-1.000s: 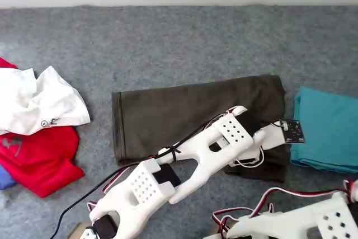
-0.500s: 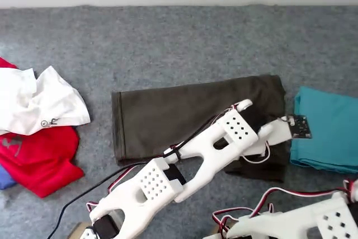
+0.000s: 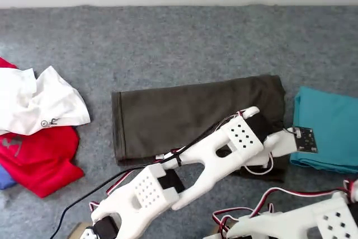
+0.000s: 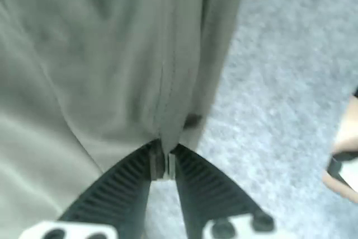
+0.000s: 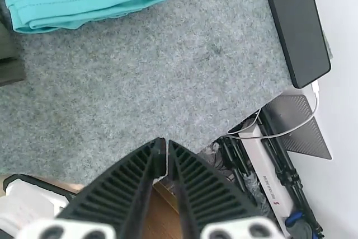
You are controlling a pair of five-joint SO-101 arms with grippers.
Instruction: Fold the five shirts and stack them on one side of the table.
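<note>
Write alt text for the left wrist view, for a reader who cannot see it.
The left arm's black pincer is closed on the edge of a folded olive shirt, whose creases run down to its tips. Grey felt table lies beside the shirt.

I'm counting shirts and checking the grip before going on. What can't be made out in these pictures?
- Blue cloth: high view, cut by the left edge and partly under the red shirt; may not be a shirt.
- Teal shirt: high view, cut off by the right edge.
- Left gripper: left wrist view, tips meet at the hem of the olive shirt; pinch unclear.
</note>
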